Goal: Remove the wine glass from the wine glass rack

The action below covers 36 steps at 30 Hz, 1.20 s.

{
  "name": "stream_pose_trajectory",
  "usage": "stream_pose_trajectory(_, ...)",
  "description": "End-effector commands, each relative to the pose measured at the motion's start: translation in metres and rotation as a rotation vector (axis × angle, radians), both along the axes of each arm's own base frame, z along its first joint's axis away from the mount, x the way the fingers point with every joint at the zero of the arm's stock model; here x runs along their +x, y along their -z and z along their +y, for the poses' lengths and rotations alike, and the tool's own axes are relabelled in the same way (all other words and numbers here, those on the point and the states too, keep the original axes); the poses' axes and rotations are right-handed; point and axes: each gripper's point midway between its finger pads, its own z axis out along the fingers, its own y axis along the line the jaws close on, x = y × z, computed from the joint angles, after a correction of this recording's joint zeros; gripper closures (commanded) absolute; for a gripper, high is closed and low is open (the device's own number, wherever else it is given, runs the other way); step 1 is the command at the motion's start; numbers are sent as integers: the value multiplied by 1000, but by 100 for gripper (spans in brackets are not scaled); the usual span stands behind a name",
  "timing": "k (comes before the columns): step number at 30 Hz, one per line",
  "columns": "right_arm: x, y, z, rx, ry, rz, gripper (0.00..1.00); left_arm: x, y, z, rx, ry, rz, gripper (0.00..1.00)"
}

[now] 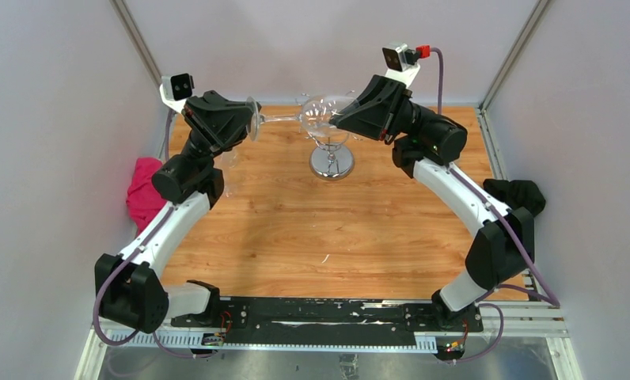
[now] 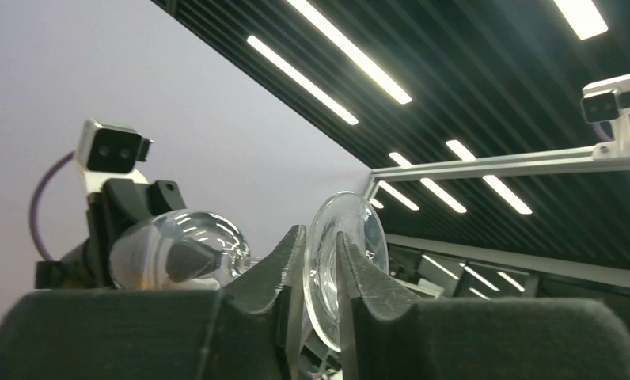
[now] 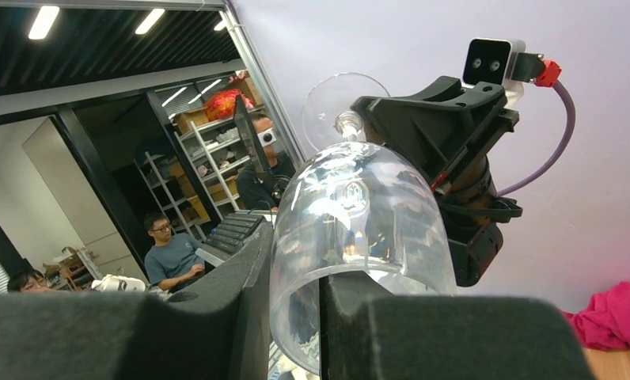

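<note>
Pink cloth outboard of left gripper, chrome rack beneath right gripper. Clear wine glass lies horizontal between them, left pinching its foot, right pinching the bowl rim.

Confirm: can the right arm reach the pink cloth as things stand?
Probably not. The pink cloth lies far left, beyond the left arm, which crosses the way, and the right pincer is shut on the bowl of the glass.
</note>
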Motion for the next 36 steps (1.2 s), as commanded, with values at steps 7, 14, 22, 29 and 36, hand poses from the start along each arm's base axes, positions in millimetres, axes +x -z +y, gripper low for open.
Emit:
stream_pose_trajectory(7, -24, -1, -3, 26, 14, -85, 100, -11, 17, -11, 105, -57, -123, 48)
stream_pose_trajectory(14, -29, -5, -6, 32, 29, -96, 100, -10, 19, -12, 106, -59, -120, 33)
stream_pose_trajectory(22, -35, -5, -10, 23, 46, -103, 100, 2, 23, -15, 115, -65, -103, 27)
stream_pose_trajectory(29, -46, -3, -14, 6, 58, -121, 100, 33, 24, -12, 182, -171, -63, 26)
stream_pose_trajectory(36, -50, 6, -14, -61, 98, -142, 100, 69, 29, -14, 430, -459, 26, 26)
